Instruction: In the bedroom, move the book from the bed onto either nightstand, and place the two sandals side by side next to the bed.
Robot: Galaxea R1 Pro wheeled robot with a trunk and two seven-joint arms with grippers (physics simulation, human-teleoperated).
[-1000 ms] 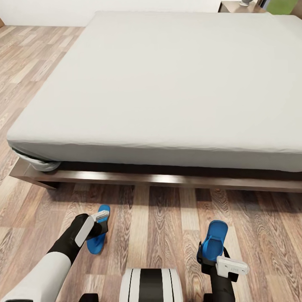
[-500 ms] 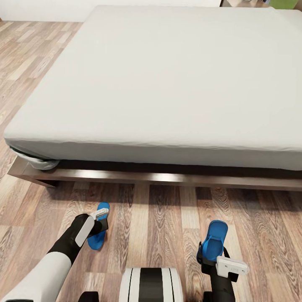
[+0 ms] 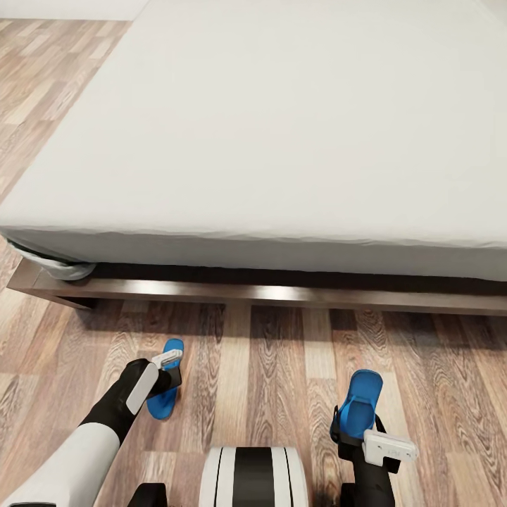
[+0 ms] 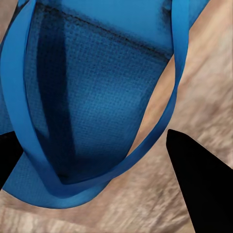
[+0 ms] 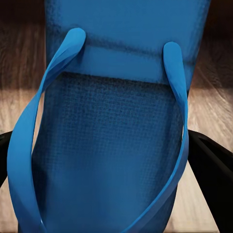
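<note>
Sandals [image 3: 360, 405] [image 3: 163, 394] bright blue, strapped; each gripper [image 3: 352, 431] [image 3: 169, 372] clamped on one.

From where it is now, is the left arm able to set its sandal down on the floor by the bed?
Probably yes. The left gripper holds a blue sandal low over bare wood floor, with nothing between it and the bed frame.
</note>
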